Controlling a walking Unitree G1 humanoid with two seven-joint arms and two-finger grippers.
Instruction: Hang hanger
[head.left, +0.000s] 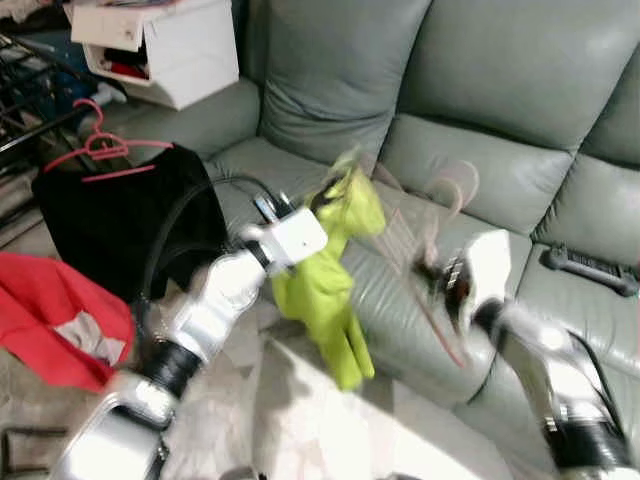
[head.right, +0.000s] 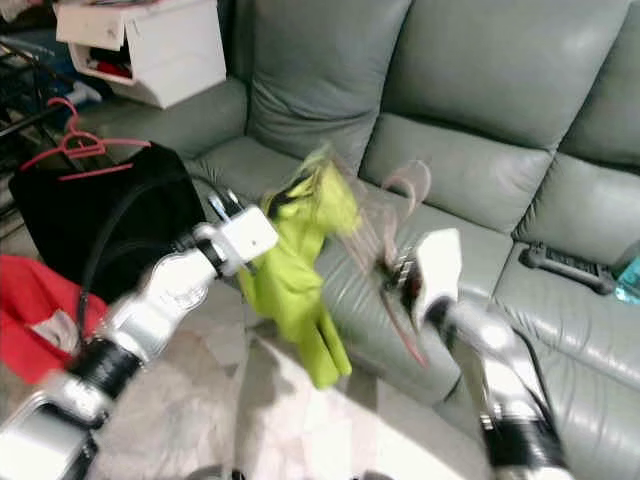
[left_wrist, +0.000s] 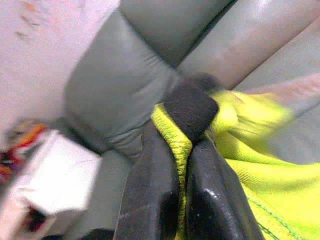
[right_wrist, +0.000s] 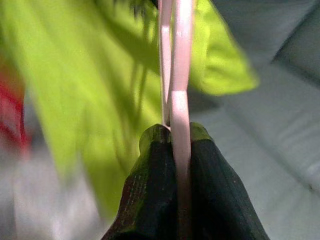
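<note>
A lime-green garment (head.left: 335, 270) hangs in the air in front of the grey sofa (head.left: 480, 90). My left gripper (left_wrist: 186, 127) is shut on its upper edge, the cloth pinched between the black fingers (left_wrist: 155, 190). To its right, my right gripper (right_wrist: 176, 131) is shut on a pale pink hanger (right_wrist: 180, 65), which is blurred by motion in the eye views (head.left: 440, 215). The hanger's hook points up and its frame reaches toward the garment.
A black garment with a red hanger (head.left: 100, 150) lies at the left beside a dark rack. A red cloth (head.left: 50, 315) lies on the floor. A white box (head.left: 165, 45) rests on the sofa arm, a remote (head.left: 590, 268) on the right seat.
</note>
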